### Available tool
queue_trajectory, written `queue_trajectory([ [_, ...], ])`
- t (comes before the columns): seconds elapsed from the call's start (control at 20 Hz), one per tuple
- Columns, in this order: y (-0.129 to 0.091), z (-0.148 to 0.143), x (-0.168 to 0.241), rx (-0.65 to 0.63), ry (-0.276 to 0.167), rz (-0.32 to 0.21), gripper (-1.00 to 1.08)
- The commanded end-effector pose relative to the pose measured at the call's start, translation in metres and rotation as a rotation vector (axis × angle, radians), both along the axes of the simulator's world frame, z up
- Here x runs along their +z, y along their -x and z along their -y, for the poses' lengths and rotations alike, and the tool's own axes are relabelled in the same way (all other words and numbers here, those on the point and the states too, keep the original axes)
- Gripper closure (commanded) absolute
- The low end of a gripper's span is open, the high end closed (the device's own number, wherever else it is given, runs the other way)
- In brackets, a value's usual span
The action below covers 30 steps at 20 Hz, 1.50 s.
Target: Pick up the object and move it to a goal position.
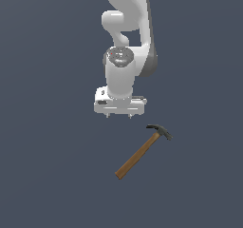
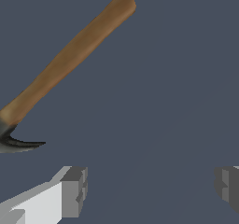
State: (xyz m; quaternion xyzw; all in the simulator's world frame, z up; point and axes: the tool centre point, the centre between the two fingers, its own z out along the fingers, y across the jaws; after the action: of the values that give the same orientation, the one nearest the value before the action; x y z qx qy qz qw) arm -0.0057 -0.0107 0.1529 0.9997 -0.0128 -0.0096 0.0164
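Observation:
A claw hammer (image 1: 141, 151) with a long brown wooden handle and a small dark metal head lies flat on the dark grey surface, head toward the exterior view's right. It also shows in the wrist view (image 2: 70, 59), where its dark claw reaches the picture's edge. My gripper (image 1: 118, 116) hangs above the surface, up and to the exterior view's left of the hammer head, not touching it. Its fingers (image 2: 74, 190) stand wide apart and hold nothing; the gripper (image 2: 151, 185) is open.
The white arm (image 1: 126, 37) rises behind the gripper. The plain dark grey surface (image 1: 47, 175) spreads around the hammer. No other objects show.

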Motion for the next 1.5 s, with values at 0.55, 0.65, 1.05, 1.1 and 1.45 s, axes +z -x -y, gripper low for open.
queue_trajectory([
  [0.55,-0.018,-0.015,-0.013,-0.16,-0.005,0.007,-0.92],
  [0.65,-0.022,-0.019,-0.016,-0.203,-0.007,0.009,-0.92],
  [1.05,-0.042,-0.039,-0.033,-0.4,-0.012,0.016,-0.92],
  [1.1,-0.044,-0.042,-0.035,-0.424,-0.013,0.017,-0.92],
  [1.45,-0.06,-0.061,-0.051,-0.595,-0.016,0.023,-0.92],
])
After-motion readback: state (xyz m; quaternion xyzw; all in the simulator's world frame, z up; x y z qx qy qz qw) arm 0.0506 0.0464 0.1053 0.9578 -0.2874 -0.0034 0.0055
